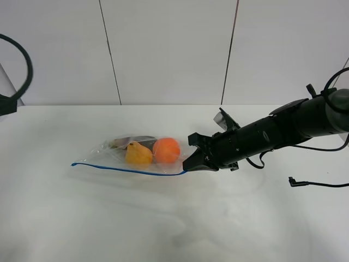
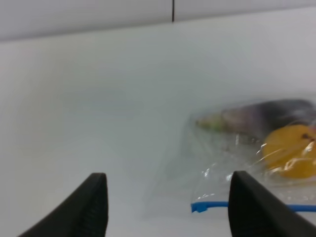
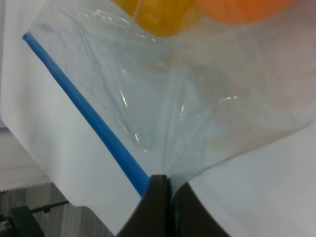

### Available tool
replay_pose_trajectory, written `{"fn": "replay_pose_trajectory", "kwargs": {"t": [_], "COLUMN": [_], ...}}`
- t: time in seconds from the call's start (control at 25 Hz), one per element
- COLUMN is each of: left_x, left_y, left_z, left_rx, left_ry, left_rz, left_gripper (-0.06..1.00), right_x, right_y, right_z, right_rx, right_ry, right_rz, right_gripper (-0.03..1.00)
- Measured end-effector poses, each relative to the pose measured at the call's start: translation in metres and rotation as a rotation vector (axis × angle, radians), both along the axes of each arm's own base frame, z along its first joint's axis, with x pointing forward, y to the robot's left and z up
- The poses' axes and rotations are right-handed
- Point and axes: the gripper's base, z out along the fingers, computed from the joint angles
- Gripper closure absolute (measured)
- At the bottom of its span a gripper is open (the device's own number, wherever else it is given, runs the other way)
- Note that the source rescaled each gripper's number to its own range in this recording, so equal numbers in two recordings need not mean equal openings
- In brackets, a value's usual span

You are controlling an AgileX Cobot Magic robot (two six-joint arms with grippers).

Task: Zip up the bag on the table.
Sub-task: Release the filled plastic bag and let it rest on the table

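Observation:
The clear bag (image 1: 117, 150) lies on the white table (image 1: 163, 229), its blue seal strip (image 1: 125, 170) along the near edge. An orange ball (image 1: 166, 150), a yellow item (image 1: 138, 154) and a dark item (image 1: 143, 140) show through it. My right gripper (image 1: 191, 165) is shut on the bag's right corner at the strip's end; the right wrist view shows the closed tips (image 3: 165, 180) pinching the plastic (image 3: 197, 98) beside the strip (image 3: 89, 113). My left gripper (image 2: 169, 175) is open and empty, short of the bag's left end (image 2: 222, 163) and strip end (image 2: 200, 207).
A black cable (image 1: 319, 184) lies on the table on the near side of my right arm. A dark part of the left arm (image 1: 6, 103) and its cable loop sit at the far left edge. A panelled white wall stands behind the table.

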Motion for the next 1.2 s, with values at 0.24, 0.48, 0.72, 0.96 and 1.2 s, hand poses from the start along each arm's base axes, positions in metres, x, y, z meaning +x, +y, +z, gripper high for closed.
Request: {"fn": "replay_pose_trajectory", "kwargs": {"t": [0.24,0.48,0.72,0.96,1.2], "left_x": [-0.047,-0.089,-0.137,-0.177,-0.201], "left_y": [-0.005,-0.009,-0.013,-0.018,-0.02], "left_z": [0.024,0.028,0.02,0.009,0.002], "left_rx": [0.005,0.009,-0.054,-0.061,-0.061], "left_ry": [-0.123,-0.197,-0.279,-0.269,-0.305], "left_rz": [-0.017,-0.028,-0.015,-0.037,-0.044], "left_gripper": [0.22,0.22,0.22,0.22,0.22], "right_x": [0.0,0.0,-0.001,-0.001,-0.001], "right_y": [0.0,0.0,0.0,0.0,-0.001], "right_z": [0.0,0.0,0.0,-0.001,-0.001], "right_rx": [-0.001,-0.004,-0.008,-0.011,-0.014], "right_ry": [-0.001,-0.003,-0.006,-0.007,-0.008], "right_rz": [0.003,0.007,0.014,0.019,0.022], "right_gripper": [0.97,0.97,0.97,0.97,0.97]}}
